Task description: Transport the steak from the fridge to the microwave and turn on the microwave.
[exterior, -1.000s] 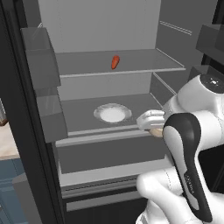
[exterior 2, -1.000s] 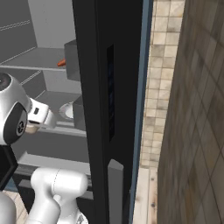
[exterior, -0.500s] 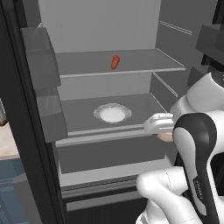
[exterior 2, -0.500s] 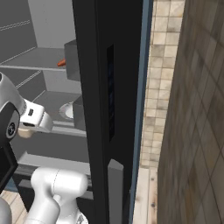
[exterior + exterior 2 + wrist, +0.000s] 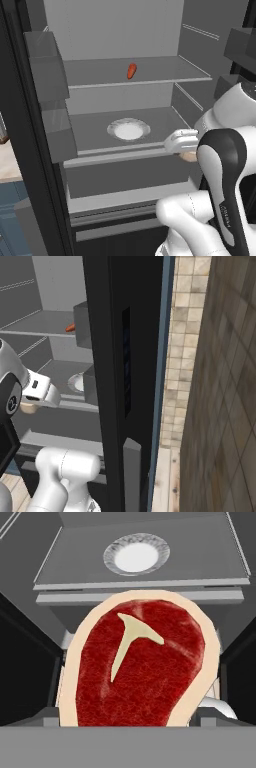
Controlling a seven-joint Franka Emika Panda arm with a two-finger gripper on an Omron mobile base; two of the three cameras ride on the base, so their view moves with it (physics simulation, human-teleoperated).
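The tool (image 5: 186, 156) is pinching the steak (image 5: 140, 664), holding it just outside the fridge (image 5: 125, 85), in front of the plate (image 5: 136, 554) shelf.

A raw, grainy red surface with a smooth tan fat rim is shown by the steak (image 5: 142, 667). The fridge (image 5: 125, 75) shelves look matt grey (plastic-like), and the plate (image 5: 128, 130) looks smooth with a patterned rim.
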